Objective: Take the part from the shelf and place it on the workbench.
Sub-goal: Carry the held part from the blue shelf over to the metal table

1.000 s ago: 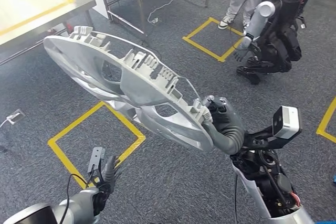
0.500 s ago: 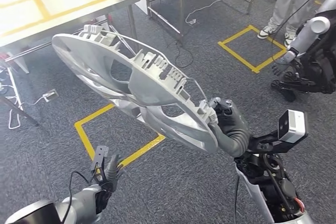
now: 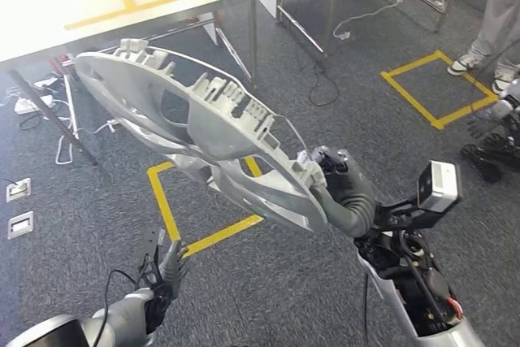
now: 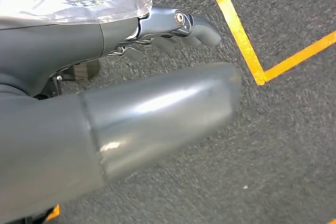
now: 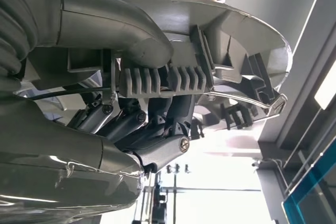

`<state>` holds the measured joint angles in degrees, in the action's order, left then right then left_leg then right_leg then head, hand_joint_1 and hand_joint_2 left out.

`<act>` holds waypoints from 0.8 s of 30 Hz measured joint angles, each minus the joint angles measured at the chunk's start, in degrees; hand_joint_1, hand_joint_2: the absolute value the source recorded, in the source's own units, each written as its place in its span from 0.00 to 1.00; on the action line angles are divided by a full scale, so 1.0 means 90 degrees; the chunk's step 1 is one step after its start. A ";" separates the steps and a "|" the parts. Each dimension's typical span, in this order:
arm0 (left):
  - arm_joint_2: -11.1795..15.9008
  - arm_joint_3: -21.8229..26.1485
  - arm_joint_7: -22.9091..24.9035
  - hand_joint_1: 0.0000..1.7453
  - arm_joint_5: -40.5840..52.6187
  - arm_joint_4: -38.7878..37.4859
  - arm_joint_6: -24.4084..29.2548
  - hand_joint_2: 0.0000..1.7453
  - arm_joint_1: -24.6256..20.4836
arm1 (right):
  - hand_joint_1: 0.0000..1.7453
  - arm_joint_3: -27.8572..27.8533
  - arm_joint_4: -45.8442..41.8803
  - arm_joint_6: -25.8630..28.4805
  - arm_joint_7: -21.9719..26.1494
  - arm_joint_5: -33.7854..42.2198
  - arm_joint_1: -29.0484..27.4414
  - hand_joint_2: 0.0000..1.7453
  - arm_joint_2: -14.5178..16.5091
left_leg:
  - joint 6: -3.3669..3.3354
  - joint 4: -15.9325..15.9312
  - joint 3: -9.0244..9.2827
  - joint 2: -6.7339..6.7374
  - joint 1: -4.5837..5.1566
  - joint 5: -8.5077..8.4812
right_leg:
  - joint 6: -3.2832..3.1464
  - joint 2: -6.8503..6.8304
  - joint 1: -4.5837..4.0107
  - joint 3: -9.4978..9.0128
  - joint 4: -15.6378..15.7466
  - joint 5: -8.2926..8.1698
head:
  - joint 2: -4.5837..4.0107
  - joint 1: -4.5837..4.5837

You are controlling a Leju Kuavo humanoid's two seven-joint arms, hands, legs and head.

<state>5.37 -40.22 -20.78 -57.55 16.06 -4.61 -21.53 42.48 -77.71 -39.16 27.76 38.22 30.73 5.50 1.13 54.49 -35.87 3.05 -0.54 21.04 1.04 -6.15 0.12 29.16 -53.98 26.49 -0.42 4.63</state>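
A: Where is the part?

B: The part point(image 3: 196, 132), a long pale-grey moulded piece with ribs and cut-outs, is in the air over the dark carpet point(image 3: 294, 282). It slants from far left down to near right. Its far end lies just near of the workbench point(image 3: 140, 6) edge, apart from the top.

A: Right hand?

B: The right hand point(image 3: 344, 193) is clamped on the part's near end, thumb over the rim and darker fingers curled beneath. The right wrist view confirms it: thumb point(image 5: 115, 22) pressed on the ribbed edge point(image 5: 162, 80), fingers point(image 5: 158, 129) wrapped under.

A: Left hand?

B: The left hand point(image 3: 164, 270) sits low at near left, holding nothing, fingers slightly apart. In the left wrist view the thumb point(image 4: 158, 108) and fingers point(image 4: 186, 24) hang over carpet beside a yellow tape line point(image 4: 238, 30).

A: Surroundings?

B: A yellow tape square point(image 3: 159, 201) lies on the floor beneath the part. A person's shoes point(image 3: 463, 62) stand far right beside another tape square point(image 3: 429, 91). Cables point(image 3: 36, 107) lie under the workbench.
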 joint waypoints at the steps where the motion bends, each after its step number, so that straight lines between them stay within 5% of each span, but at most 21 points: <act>1: -0.0001 0.0000 -0.0003 0.00 -0.0021 0.0000 -0.0016 0.00 0.0014 | 1.00 0.0001 -0.0002 0.0002 -0.0006 0.0004 0.0002 1.00 0.0001 | -0.0045 0.0003 -0.0003 -0.0074 -0.0008 0.0007 | 0.0033 -0.0030 0.0007 -0.0016 -0.0002 0.0028 | 0.0000 -0.0036; 3: -0.0002 0.0000 -0.0007 0.00 -0.0055 0.0000 -0.0033 0.00 0.0030 | 1.00 0.0002 -0.0007 0.0011 -0.0015 0.0016 0.0008 1.00 0.0001 | -0.0121 -0.0004 0.0009 -0.0213 -0.0029 0.0015 | 0.0093 0.0170 0.0040 0.0055 -0.0210 0.0213 | 0.0000 -0.0078; 6: -0.0008 0.0000 -0.0007 0.00 -0.0084 0.0000 -0.0066 0.00 0.0013 | 1.00 0.0000 -0.0012 0.0021 -0.0022 0.0042 -0.0003 1.00 -0.0008 | -0.0207 -0.0005 0.0021 -0.0423 -0.0023 0.0017 | 0.0107 0.0601 0.0049 0.0626 -0.1458 0.0809 | 0.0000 -0.0143; 8: -0.0016 0.0000 -0.0004 0.00 -0.0092 0.0000 -0.0073 0.00 0.0022 | 1.00 0.0001 -0.0011 0.0028 -0.0023 0.0054 -0.0027 1.00 -0.0013 | -0.0224 0.0002 0.0027 -0.0602 0.0000 0.0020 | 0.0084 0.0662 0.0042 0.0950 -0.2046 0.0908 | 0.0000 -0.0160; 9: -0.0019 0.0000 -0.0002 0.00 -0.0092 0.0000 -0.0073 0.00 0.0028 | 1.00 0.0001 -0.0011 0.0032 -0.0024 0.0057 -0.0035 1.00 -0.0015 | -0.0225 0.0007 0.0034 -0.0697 0.0007 0.0022 | 0.0061 0.0676 0.0042 0.0951 -0.1965 0.0764 | 0.0000 -0.0164; 12: -0.0035 0.0000 0.0006 0.00 -0.0094 -0.0001 -0.0069 0.00 0.0025 | 1.00 0.0001 -0.0012 0.0036 -0.0027 0.0062 -0.0033 1.00 -0.0019 | -0.0205 0.0021 0.0049 -0.0969 0.0007 0.0024 | -0.0040 0.0964 0.0051 0.0489 -0.0735 0.0039 | 0.0000 -0.0171; 14: -0.0047 0.0000 0.0022 0.00 -0.0100 -0.0002 -0.0063 0.00 0.0020 | 1.00 0.0001 -0.0015 0.0031 -0.0025 0.0069 -0.0023 1.00 -0.0022 | -0.0152 0.0032 0.0006 -0.1112 -0.0013 0.0000 | -0.0074 0.1165 0.0053 0.0259 -0.0219 -0.0096 | 0.0000 -0.0171; 16: -0.0039 0.0000 0.0040 0.00 -0.0106 -0.0002 -0.0061 0.00 0.0039 | 1.00 0.0002 -0.0021 0.0032 -0.0025 0.0072 -0.0013 1.00 -0.0024 | -0.0066 0.0015 -0.0045 -0.1249 -0.0032 -0.0048 | -0.0096 0.1092 0.0051 0.0175 -0.0120 -0.0067 | 0.0000 -0.0172; 17: -0.0037 0.0000 0.0046 0.00 -0.0109 -0.0002 -0.0061 0.00 0.0057 | 1.00 0.0003 -0.0025 0.0036 -0.0028 0.0071 -0.0009 1.00 -0.0022 | -0.0028 0.0028 -0.0065 -0.1210 -0.0028 -0.0043 | -0.0118 0.1017 0.0059 0.0136 -0.0085 -0.0086 | 0.0000 -0.0170; 19: -0.0029 0.0000 0.0050 0.00 -0.0113 -0.0001 -0.0060 0.00 0.0061 | 1.00 0.0003 -0.0030 0.0045 -0.0033 0.0072 0.0000 1.00 -0.0021 | 0.0037 0.0355 -0.0226 -0.0874 0.0001 0.0153 | -0.0180 0.0858 0.0083 0.0083 0.0000 -0.0135 | 0.0000 -0.0117; 21: -0.0027 0.0000 0.0053 0.00 -0.0114 -0.0001 -0.0060 0.00 0.0040 | 1.00 0.0002 -0.0030 0.0046 -0.0035 0.0076 -0.0001 1.00 -0.0021 | 0.0089 0.1170 -0.0629 -0.0496 -0.0010 0.0542 | -0.0212 0.0690 0.0066 0.0071 0.0023 -0.0147 | 0.0000 -0.0065; 23: -0.0037 0.0000 0.0053 0.00 -0.0114 -0.0002 -0.0061 0.00 0.0044 | 1.00 0.0003 -0.0030 0.0047 -0.0035 0.0077 -0.0007 1.00 -0.0021 | 0.0131 0.1823 -0.0967 -0.0397 -0.0041 0.0733 | -0.0217 0.0516 0.0054 0.0075 0.0021 -0.0137 | 0.0000 -0.0051; 24: -0.0039 0.0000 0.0053 0.00 -0.0114 -0.0002 -0.0061 0.00 0.0052 | 1.00 0.0004 -0.0029 0.0047 -0.0036 0.0077 -0.0008 1.00 -0.0021 | 0.0143 0.1815 -0.0964 -0.0378 -0.0053 0.0663 | -0.0215 0.0431 0.0053 0.0075 0.0020 -0.0129 | 0.0000 -0.0043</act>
<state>5.01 -40.22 -20.31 -58.58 16.05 -5.16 -21.06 42.51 -77.97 -38.74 27.44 38.91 30.65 5.31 2.42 70.82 -44.55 -0.36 -1.02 27.01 -0.90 -2.27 0.60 29.84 -53.80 25.33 -0.42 4.24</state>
